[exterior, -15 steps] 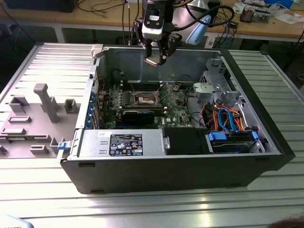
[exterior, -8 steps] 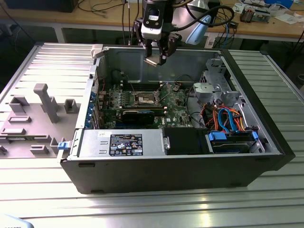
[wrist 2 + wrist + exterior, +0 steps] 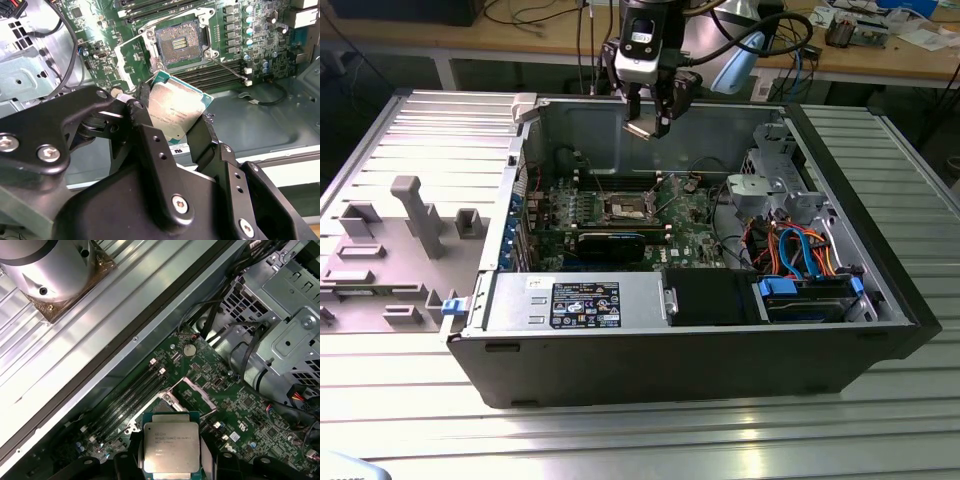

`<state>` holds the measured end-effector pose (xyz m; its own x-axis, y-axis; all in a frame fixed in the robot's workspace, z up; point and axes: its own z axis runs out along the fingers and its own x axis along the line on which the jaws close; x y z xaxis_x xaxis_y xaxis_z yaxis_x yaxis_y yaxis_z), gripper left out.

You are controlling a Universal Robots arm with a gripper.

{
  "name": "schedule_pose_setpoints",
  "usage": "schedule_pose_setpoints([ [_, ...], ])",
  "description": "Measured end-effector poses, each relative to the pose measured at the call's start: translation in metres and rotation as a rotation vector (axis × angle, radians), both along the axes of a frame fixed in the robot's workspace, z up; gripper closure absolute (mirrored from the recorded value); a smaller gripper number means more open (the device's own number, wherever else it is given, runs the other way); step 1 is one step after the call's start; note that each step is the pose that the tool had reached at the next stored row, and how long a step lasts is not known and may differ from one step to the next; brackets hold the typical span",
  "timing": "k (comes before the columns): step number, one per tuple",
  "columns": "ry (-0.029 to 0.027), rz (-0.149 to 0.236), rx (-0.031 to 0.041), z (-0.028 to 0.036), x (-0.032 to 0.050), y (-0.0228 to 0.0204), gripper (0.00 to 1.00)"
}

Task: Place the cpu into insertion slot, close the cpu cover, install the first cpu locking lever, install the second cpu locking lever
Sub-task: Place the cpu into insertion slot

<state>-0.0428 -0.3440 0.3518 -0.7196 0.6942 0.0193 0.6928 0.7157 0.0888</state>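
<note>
Hanging over the open computer case [image 3: 670, 365], the arm carries its load high above the green circuit board [image 3: 695, 215] on the case floor. The gripper [image 3: 650, 120] is closed on the chip [image 3: 175, 112], one black finger [image 3: 137, 112] on each of two opposite edges, with the metal face showing in both wrist views. The chip is in the air, well apart from the socket [image 3: 179, 44] and not yet over its middle in the exterior view.

The socket lies bare, its contact field uncovered. The cover [image 3: 199, 391] stands raised at one side of it, and a thin wire lever [image 3: 227, 66] is swung out at the other.

The likeliest trouble is a skewed landing. The grip is only on thin edges, so a slight slip or twist would probably bring one corner down first, and the fine contacts would likely bend under it. A wrong rotation would do similar harm, because the chip would sit on the rim instead of dropping in. Whether its corners match the socket's cannot be told from these views.

The raised cover and the case wall both stand close to the way down, and a finger brushing either could knock the chip loose. Letting go too high would probably make it bounce out of place.
</note>
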Motion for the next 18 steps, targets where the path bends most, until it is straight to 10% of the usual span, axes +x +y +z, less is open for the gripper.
schedule_pose_setpoints([
  [18,0.0000,-0.027,0.0000,0.0000,0.0000,0.0000,0.46],
])
